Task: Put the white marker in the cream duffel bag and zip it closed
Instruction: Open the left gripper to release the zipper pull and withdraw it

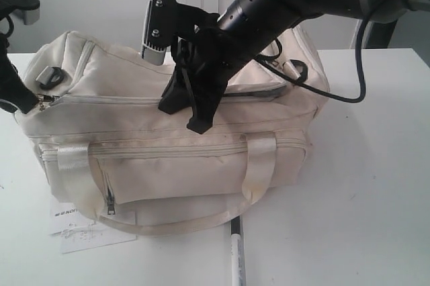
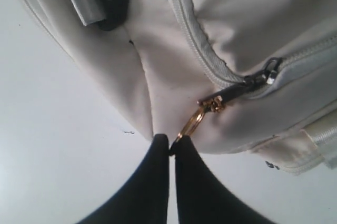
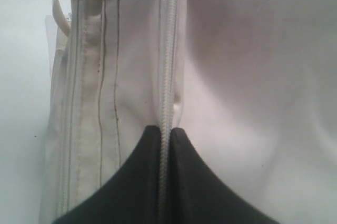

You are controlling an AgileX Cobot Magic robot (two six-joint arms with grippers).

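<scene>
A large, soft cream duffel bag [image 1: 168, 158] sits on a smooth white table [image 1: 363, 185] as two black robot grippers work its top zip. The left gripper [image 2: 171, 142] is clenched on the small gold metal zipper pull [image 2: 188, 125] at the bag's end, near a black plastic ring [image 2: 118, 3], apparently ready to draw the slider along. The right gripper [image 3: 164, 132], reaching across the bag's top, is pinched tight on the ribbed zip seam. It is most likely bracing the limp fabric so it does not bunch. The slim white marker [image 1: 236, 254] with its black cap lies on the table just in front of the bag, outside it, its capped end by a sagging, shiny satin strap handle [image 1: 259, 165]. A flat white printed paper tag [image 1: 77, 229] pokes out beneath the bag's front corner.
</scene>
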